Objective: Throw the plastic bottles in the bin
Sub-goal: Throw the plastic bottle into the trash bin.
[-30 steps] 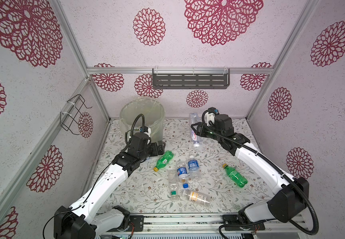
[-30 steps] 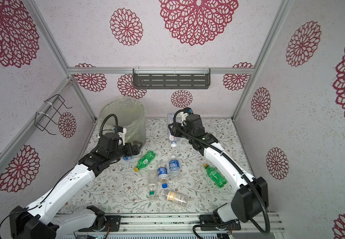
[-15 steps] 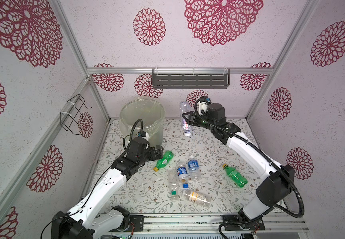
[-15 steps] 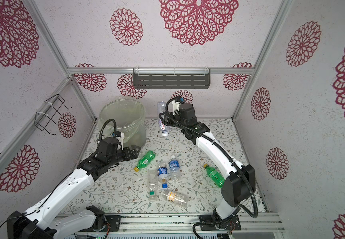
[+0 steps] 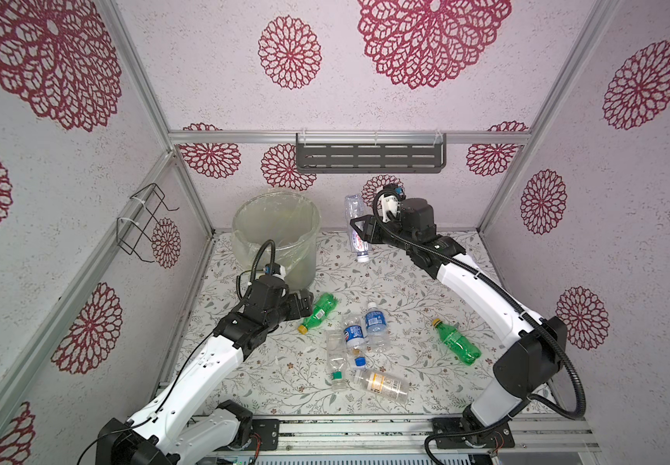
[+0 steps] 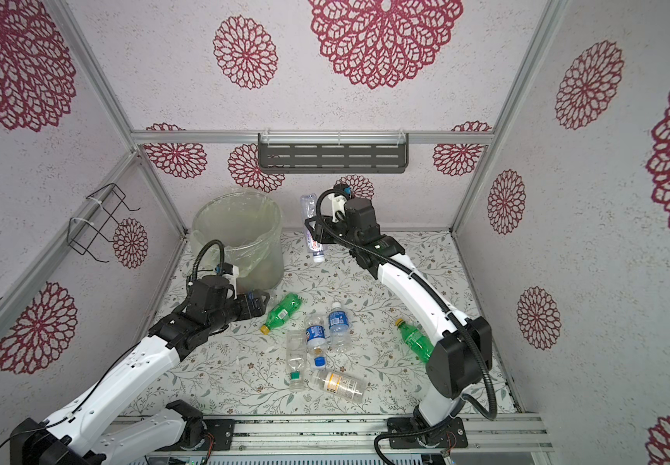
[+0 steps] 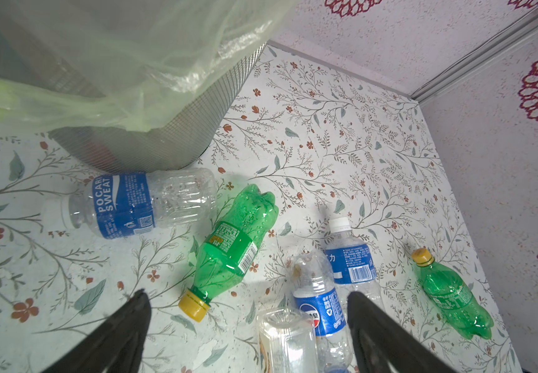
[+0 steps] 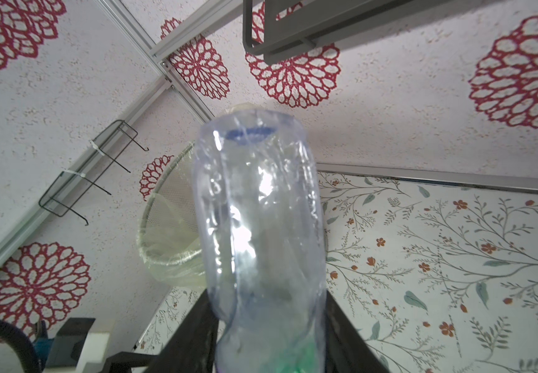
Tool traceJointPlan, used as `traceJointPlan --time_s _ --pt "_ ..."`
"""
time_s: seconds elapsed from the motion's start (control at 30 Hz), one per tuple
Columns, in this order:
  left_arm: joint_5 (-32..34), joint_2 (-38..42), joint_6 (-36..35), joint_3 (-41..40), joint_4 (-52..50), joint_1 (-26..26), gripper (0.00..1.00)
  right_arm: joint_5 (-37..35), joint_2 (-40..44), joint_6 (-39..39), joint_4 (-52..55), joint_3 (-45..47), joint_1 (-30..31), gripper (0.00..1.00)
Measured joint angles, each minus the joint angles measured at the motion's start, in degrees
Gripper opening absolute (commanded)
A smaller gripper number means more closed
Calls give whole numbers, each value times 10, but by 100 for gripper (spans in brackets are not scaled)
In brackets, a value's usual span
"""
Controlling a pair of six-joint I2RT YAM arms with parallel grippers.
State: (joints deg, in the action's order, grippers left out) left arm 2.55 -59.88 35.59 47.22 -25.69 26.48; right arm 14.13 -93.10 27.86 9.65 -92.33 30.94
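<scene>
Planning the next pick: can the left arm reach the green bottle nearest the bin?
Probably yes: the left claw hangs open and empty right beside that green bottle, nothing lying between them.

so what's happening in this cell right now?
Two arms are clearing plastic bottles into the bin. The right hand is shut on a clear bottle, held up in the air beside the bin and not over its opening. The left hand is open and low over the table, next to a green bottle near the bin's foot. Several other bottles lie on the table.
</scene>
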Motion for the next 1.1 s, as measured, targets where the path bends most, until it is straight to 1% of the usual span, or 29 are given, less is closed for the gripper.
traceJointPlan --time_s 0.07,0.17,0.27,0.33,0.4,0.5,0.6,0.63,0.7,0.73,0.77,0.83,0.9,1.0,1.1 --pt "4 12 2 -14 0 0 97 -6 28 -9 5 28 0 50" --pt "9 33 8 -37 0 0 97 -9 58 -16 5 47 0 50" --pt "11 45 12 -52 -2 0 97 -9 67 -19 -1 41 0 50" --pt "12 47 14 -54 -3 0 97 -8 58 -18 -5 19 3 49" --pt "13 49 16 -54 -4 0 97 -4 34 -17 -8 -21 7 49" --pt "15 51 18 -54 -4 0 97 2 -40 -17 -12 -129 21 49" --pt "17 53 20 -54 -5 0 97 10 -157 -17 -7 -298 43 51" --pt "19 53 20 -54 -6 0 97 13 -207 -14 0 -371 51 54" --pt "23 53 20 -54 -8 0 97 16 -308 -9 0 -512 63 66" --pt "25 53 20 -54 -9 0 97 16 -350 -5 -5 -560 68 87" --pt "26 53 20 -54 -9 0 97 17 -377 0 -9 -582 73 99" --pt "28 53 20 -54 -10 0 97 17 -400 3 -13 -577 78 99" --pt "31 53 20 -53 -12 0 97 15 -400 6 -22 -531 80 99" --pt "34 53 19 -52 -12 0 97 12 -376 5 -36 -449 78 99" --pt "35 53 18 -50 -13 0 97 9 -332 -2 -37 -381 78 99"
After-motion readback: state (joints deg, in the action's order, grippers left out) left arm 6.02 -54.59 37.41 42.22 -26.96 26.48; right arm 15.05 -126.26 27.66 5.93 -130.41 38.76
